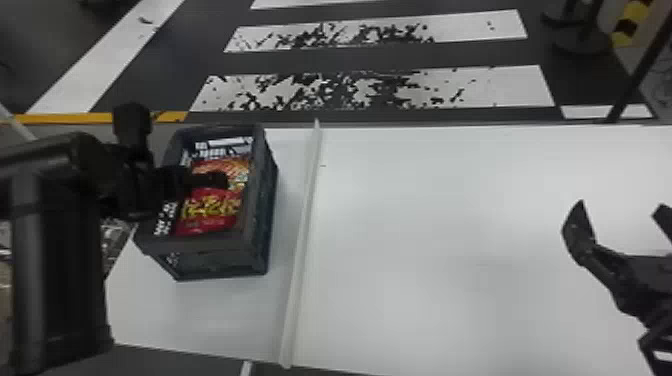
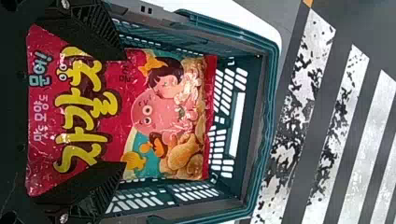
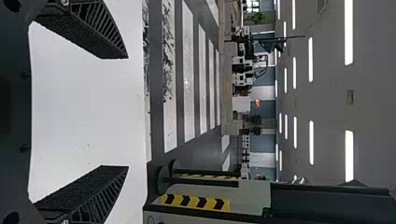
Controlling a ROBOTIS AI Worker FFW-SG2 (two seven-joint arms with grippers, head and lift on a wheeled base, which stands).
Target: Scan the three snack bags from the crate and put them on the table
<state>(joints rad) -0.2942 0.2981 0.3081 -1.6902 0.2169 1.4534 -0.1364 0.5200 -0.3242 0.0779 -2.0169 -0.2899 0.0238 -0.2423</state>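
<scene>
Head view: red-and-yellow snack bag [image 1: 209, 212]

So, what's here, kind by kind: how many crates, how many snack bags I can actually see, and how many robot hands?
Crates: 1 (the crate)
Snack bags in sight: 1 (the red snack bag)
Robot hands: 2 (left hand, right hand)
Total: 4; whether more bags lie underneath, I can't tell.
</scene>
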